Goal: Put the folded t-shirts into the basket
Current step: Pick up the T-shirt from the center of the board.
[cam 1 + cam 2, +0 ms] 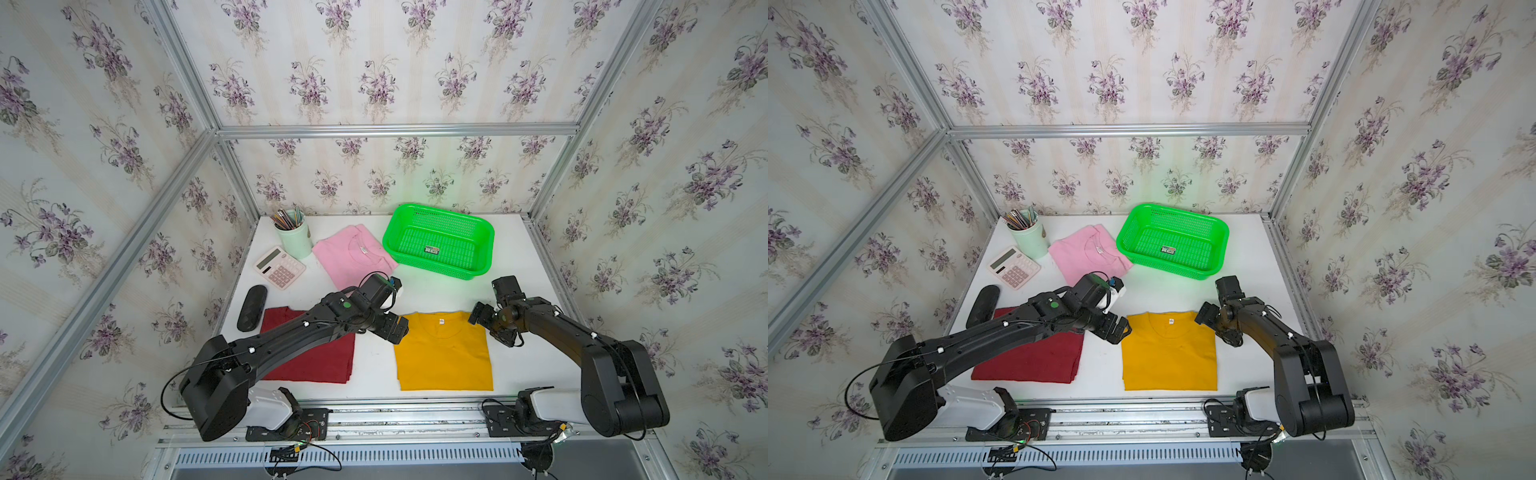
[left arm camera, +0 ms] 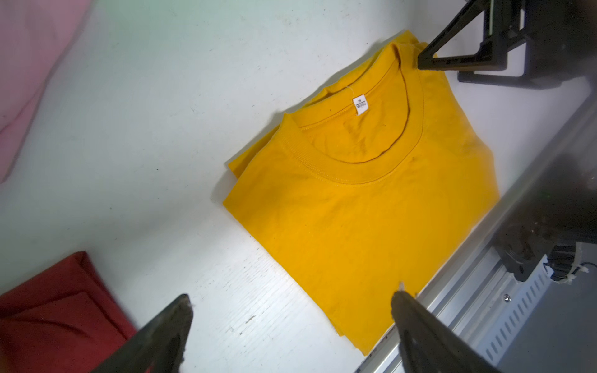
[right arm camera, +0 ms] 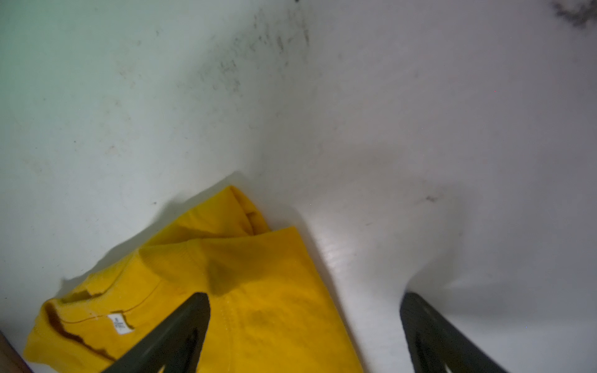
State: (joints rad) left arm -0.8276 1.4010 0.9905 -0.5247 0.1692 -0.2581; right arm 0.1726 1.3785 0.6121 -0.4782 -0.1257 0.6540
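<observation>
One sticker (image 1: pixel 432 249) in green basket (image 1: pixel 441 223)

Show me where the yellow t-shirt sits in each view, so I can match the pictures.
Top view: yellow t-shirt front and centre, right of the red t-shirt.
Top view: same place, nearer than the basket.
Left wrist: nearly the whole shirt, mid-picture.
Right wrist: only its collar end, close to the camera.
Shared landmark: its white neck label.
</observation>
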